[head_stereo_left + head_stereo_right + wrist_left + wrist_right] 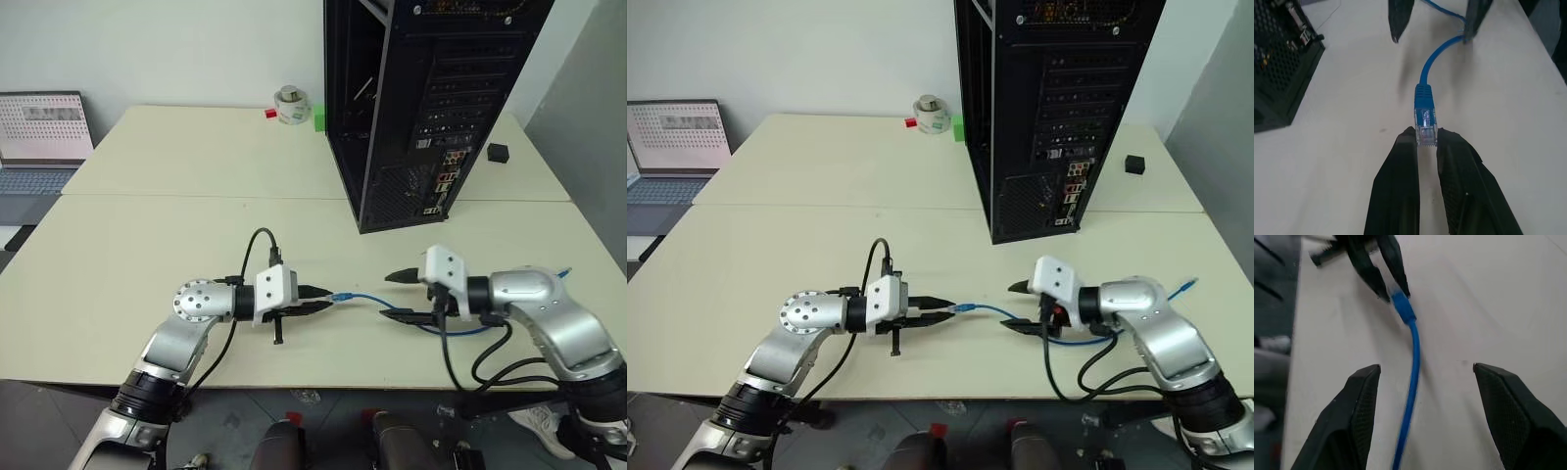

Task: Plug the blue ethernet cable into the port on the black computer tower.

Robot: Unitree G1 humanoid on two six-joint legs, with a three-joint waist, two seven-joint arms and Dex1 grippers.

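The left pincer (321, 299) is clamped on the clear plug at one end of the blue ethernet cable (367, 297), its two black fingers (1400, 186) pinching the plug from both sides, low over the pale surface (196, 225). The plug sits at the fingertips, with its blue boot and the cord leading away from the pincer, toward the robot's right.

The right pincer (400, 296) faces the left one from the other side, and its jaws stand wide apart. In the right wrist view the cable (1411, 382) runs between the two spread fingers (1352, 421) without touching either of them.

The stretch of cable between the two pincers lies roughly level, its long axis running left to right across the near part of the surface. Past the right pincer it loops under the right arm, and its other end (1185, 287) pokes up beyond that arm, near the right edge of the surface.

The black computer tower (431, 98) stands upright farther back, well apart from both pincers, its perforated back panel with stacked slot covers turned toward the robot. The small coloured sockets (446, 181) sit low on that panel; which of them is the port I cannot tell.

A small black cube (499, 153) rests to the right of the tower. A roll of tape (291, 105) sits at the far side, and a laptop (39, 137) lies off to the left.
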